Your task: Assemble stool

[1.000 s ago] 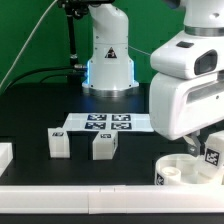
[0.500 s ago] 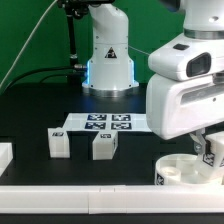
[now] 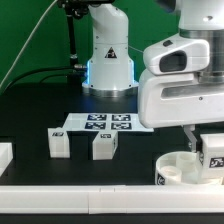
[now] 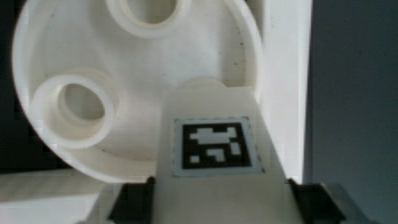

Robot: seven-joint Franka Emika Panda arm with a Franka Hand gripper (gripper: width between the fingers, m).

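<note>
The gripper (image 4: 215, 204) is clamped on a leg (image 4: 214, 125) across its flat sides, just above the seat disc (image 3: 180, 168) at the exterior view's near right. The leg looks like light, stiff, smooth plastic; a square grip should keep it from twisting as it enters a socket (image 4: 79, 103).

The robot's body is glossy white with rounded shells. Its upright base (image 3: 104, 30) carries a black triangle mark (image 3: 110, 52) and glowing blue strips on both sides near the foot. The big near housing (image 3: 185, 100) has a grey oval patch (image 3: 172, 62). The claw (image 4: 217, 205) has dark fingers (image 4: 128, 205).
</note>
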